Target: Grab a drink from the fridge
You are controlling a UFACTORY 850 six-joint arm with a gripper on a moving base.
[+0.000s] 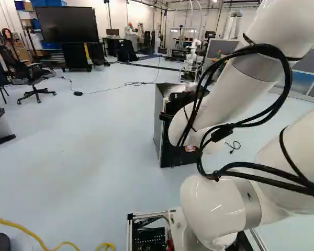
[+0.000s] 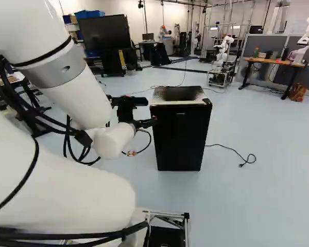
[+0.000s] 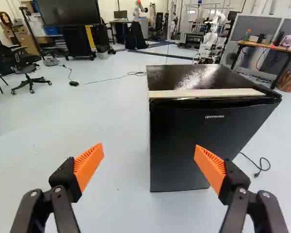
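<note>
Fridge (image 3: pixel 179 136) stands closed ahead of our claw (image 2: pixel 149 111), whose fingers we hold wide apart, gripping nothing.

Pale floor (image 3: pixel 111 121) under black fridge (image 3: pixel 184 141) and thin cable (image 3: pixel 256 174)

fridge (image 2: pixel 179 138) on floor (image 2: pixel 268 206), cord (image 2: pixel 241 164) beside it, desk (image 2: pixel 270 61) behind.

Free room and obstacles about the gripper (image 2: pixel 152 111), twelve o'clock lying straight ahead: passage opens over the floor (image 3: pixel 111 114) at eleven o'clock; the fridge (image 3: pixel 184 131) blocks twelve to one; a loose cable (image 3: pixel 265 168) lies at two, beyond it.
</note>
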